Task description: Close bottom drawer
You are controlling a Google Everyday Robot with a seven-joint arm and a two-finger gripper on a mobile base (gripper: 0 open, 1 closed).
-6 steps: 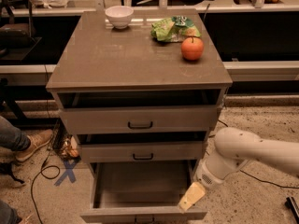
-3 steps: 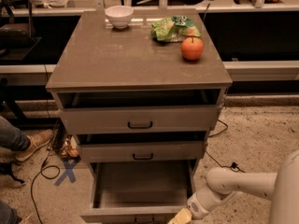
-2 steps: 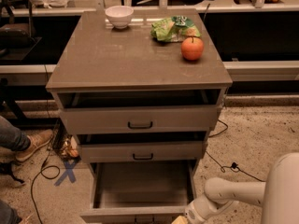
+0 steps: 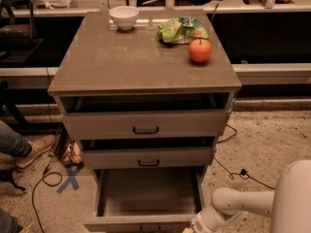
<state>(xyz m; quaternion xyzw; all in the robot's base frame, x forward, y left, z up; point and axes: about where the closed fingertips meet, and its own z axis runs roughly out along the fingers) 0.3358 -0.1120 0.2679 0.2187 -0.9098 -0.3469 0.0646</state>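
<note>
Now bottom drawer (image 4: 146, 195) pulled out; gripper (image 4: 194, 226) beside its front-right corner; grip state cannot tell.

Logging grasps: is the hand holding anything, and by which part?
Cannot be told: the hand, by the bottom drawer's front right corner, is mostly out of view.

White arm (image 4: 243, 202) low at right, pincer (image 4: 189, 229) at the view's bottom edge.

White bowl (image 4: 124, 17), orange (image 4: 200, 50), green bag (image 4: 181, 30)
</note>
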